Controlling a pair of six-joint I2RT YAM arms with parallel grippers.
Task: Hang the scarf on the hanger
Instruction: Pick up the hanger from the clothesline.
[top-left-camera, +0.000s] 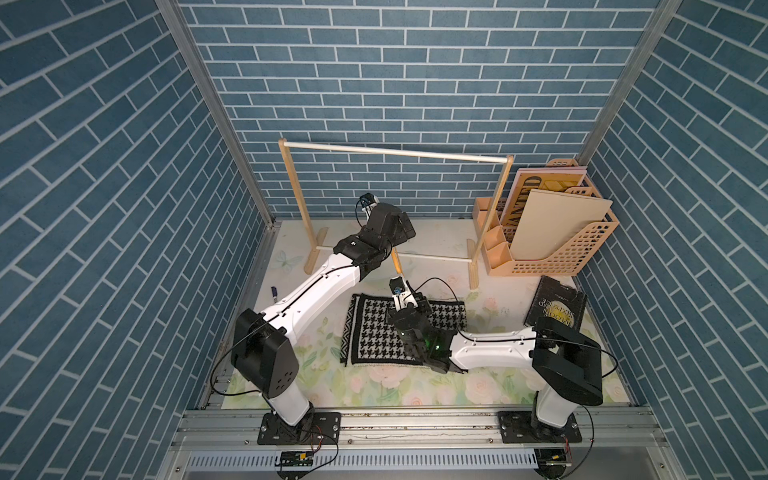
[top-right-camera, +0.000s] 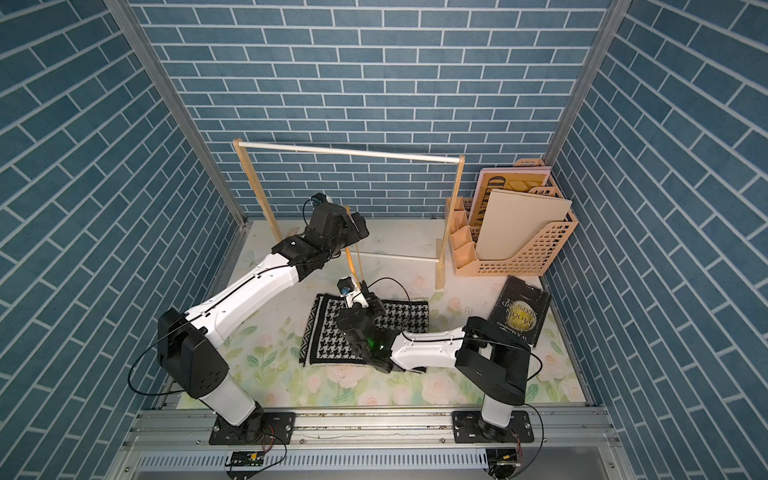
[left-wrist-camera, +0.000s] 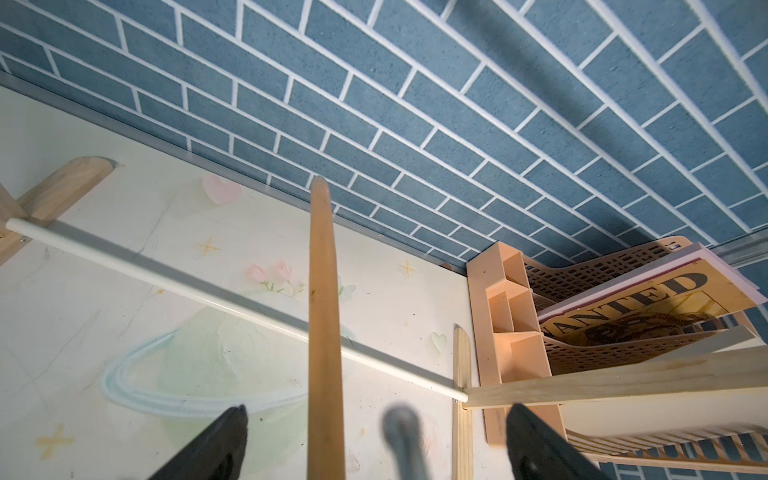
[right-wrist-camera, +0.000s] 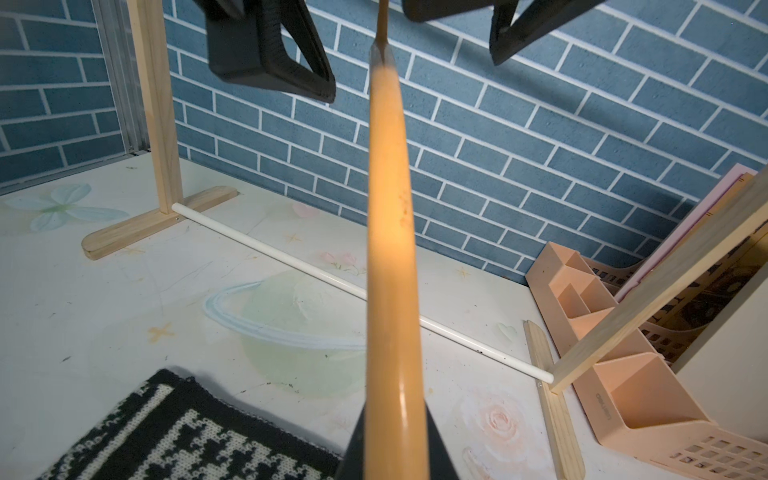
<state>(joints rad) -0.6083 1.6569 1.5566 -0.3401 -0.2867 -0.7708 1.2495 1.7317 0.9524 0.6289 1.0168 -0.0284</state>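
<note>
My left tool (left-wrist-camera: 376, 411) is spread wide, its fingers standing clear on either side of the hanger (right-wrist-camera: 388, 208). My right tool (right-wrist-camera: 392, 446) is clamped on the hanger's near end, holding it tilted up toward the far wall. The scarf (top-left-camera: 374, 336) lies flat on the worktop (top-left-camera: 374, 390), partly under my right arm.

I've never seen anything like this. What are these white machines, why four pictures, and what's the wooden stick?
Those are two robot arms mounted at the edge of a table. Two pictures look down from overhead; the other two come from a camera on each arm's wrist. The stick is a wooden hanger: the right claw is shut on its lower end, while the left claw stands open around it. A checked scarf lies flat on the table, near a rack and a book.
</note>
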